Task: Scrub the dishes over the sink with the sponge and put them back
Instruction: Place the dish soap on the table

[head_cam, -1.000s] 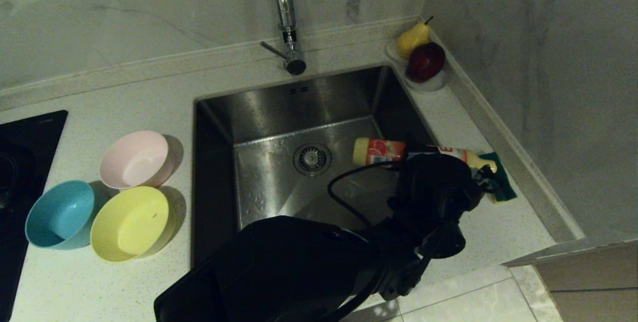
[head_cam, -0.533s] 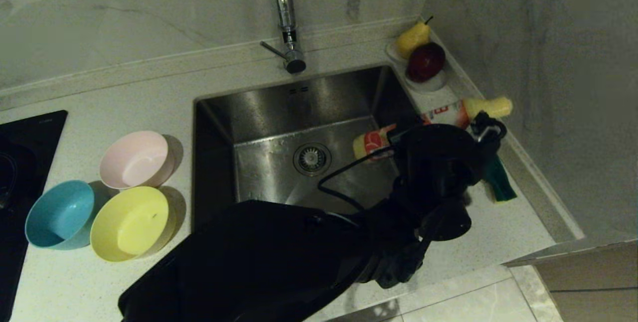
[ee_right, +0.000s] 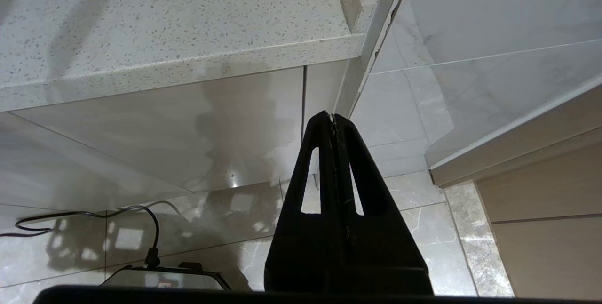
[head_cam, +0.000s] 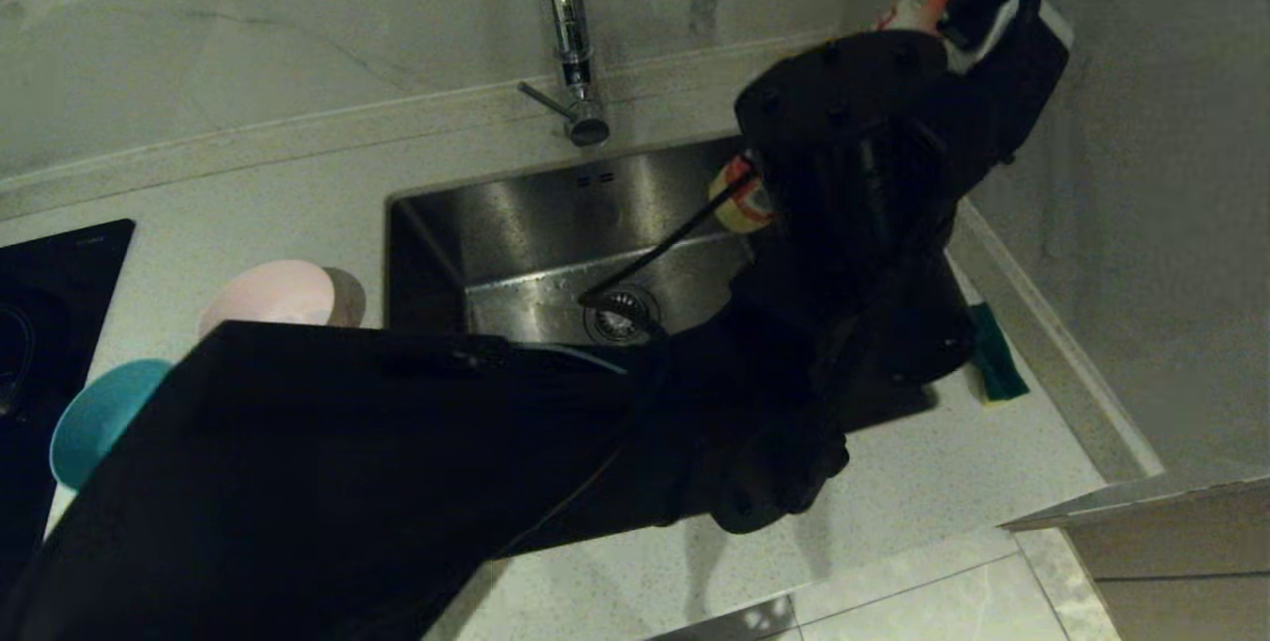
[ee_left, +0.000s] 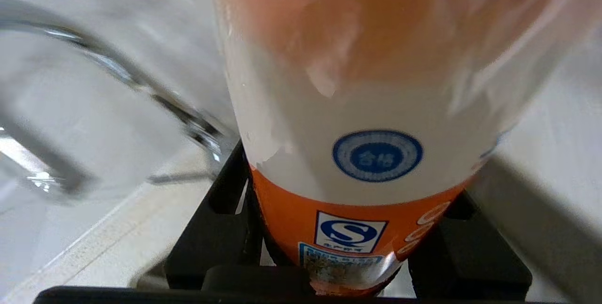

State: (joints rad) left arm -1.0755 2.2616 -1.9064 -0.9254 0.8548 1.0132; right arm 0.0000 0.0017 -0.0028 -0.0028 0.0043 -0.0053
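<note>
A speckled pale stone counter (head_cam: 298, 194) meets grey-veined marble walls around the stainless steel sink (head_cam: 536, 224), its round drain strainer (head_cam: 617, 316) under a tall chrome tap (head_cam: 568, 36). The left gripper (head_cam: 977, 1), raised high at the right wall, clamps an orange-and-white detergent bottle (ee_left: 357, 106) with a yellow cap. The sponge (head_cam: 992, 358) lies on the counter right of the basin. Pink bowl (head_cam: 273, 292) and blue bowl (head_cam: 94, 418) peek out behind the arm. The right gripper (ee_right: 333, 120) hangs pinched together below the counter.
</note>
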